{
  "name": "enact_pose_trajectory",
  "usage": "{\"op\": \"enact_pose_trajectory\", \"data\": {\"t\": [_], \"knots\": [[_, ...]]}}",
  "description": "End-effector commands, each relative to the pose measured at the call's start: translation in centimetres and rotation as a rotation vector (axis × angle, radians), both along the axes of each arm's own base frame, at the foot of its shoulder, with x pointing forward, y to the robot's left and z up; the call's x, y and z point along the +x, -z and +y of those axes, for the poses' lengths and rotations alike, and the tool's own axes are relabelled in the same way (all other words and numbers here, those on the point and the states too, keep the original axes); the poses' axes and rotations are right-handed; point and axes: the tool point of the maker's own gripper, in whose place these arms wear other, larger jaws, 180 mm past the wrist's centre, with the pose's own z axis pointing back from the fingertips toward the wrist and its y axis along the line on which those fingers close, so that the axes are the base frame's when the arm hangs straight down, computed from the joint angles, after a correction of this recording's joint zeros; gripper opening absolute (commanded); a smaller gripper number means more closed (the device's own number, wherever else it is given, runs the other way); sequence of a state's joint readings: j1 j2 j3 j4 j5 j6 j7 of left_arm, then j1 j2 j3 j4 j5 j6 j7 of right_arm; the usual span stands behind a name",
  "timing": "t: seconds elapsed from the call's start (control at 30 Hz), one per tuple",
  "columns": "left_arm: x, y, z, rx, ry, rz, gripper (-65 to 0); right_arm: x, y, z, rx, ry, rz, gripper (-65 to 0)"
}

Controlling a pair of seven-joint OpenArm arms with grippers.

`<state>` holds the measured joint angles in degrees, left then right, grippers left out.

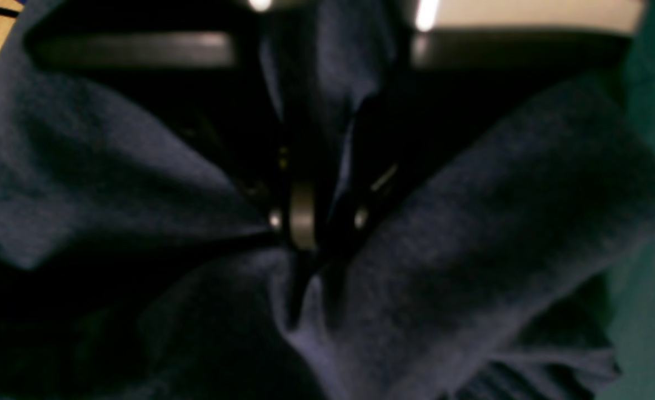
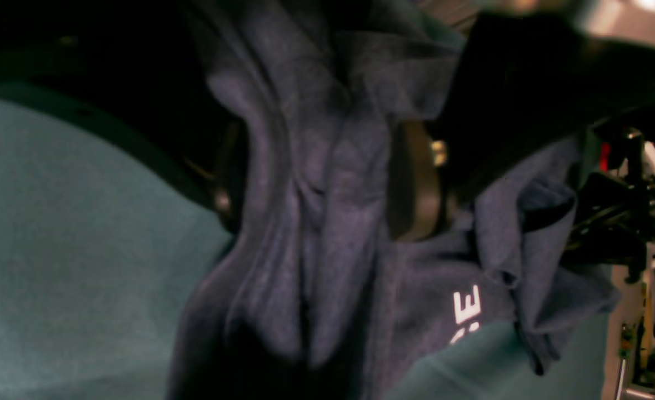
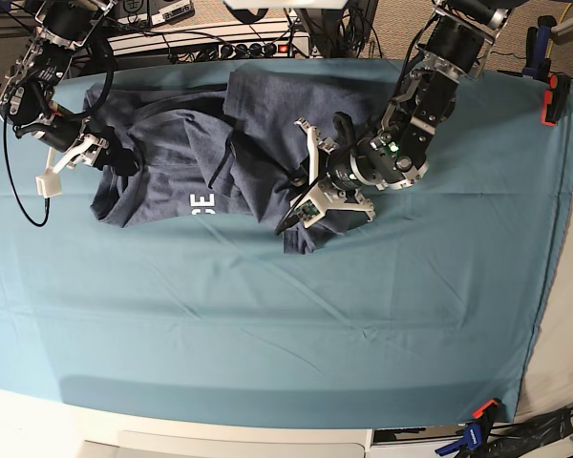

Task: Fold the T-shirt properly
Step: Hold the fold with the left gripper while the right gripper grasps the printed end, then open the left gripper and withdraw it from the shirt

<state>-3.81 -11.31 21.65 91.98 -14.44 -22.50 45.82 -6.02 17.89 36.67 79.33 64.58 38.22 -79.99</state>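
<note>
- At the far left of the base view the right gripper [image 3: 103, 153] is well above the desk, at the left end of the T-shirt [image 3: 258, 124].
- The right wrist view shows a thick bunch of the blue fabric [image 2: 316, 183] running between its two pads [image 2: 413, 183]; the jaws stand fairly wide with the cloth gathered between them, and whether they press it firmly I cannot tell.
- The T-shirt lies crumpled across the upper middle of the teal cloth [image 3: 267, 324] that covers the desk, folded over on itself in uneven layers.
- A white letter "E" [image 3: 202, 201] shows on its lower left part, near the front edge of the garment.
- To the right of the shirt's middle, the left gripper [image 3: 301, 181] is held up above the desk, its white fingers [image 3: 310, 143] pointing left.
- In the left wrist view its jaws are nearly together, pinching a fold of the T-shirt [image 1: 327, 166] that spreads out to both sides of them.
- At the right edge of the desk an orange and black clamp [image 3: 555, 98] grips the teal cloth.
</note>
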Motion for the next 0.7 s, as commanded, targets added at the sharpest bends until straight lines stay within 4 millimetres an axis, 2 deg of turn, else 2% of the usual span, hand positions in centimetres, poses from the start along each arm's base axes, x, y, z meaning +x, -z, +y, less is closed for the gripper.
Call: {"op": "enact_pose_trajectory", "data": {"t": [0.0,0.1,0.17,0.67], "knots": [[0.48,-0.27,0.45,0.020,-0.004,-0.015,-53.1,0.66,-1.14,-0.50,-0.012,-0.004,-0.040,-39.0],[0.48,-0.27,0.45,0.020,-0.004,-0.015,-53.1,0.69,-1.21,-0.44,-0.023,-0.020,-0.054,-58.1],[0.48,-0.27,0.45,0.020,-0.004,-0.015,-53.1,0.73,-1.24,-0.45,-0.023,-0.019,-0.057,-65.0],[0.79,-0.42,0.60,0.032,-0.004,-0.017,-53.1,0.81,-1.38,-0.40,-0.017,-0.017,-0.064,-65.0]]}}
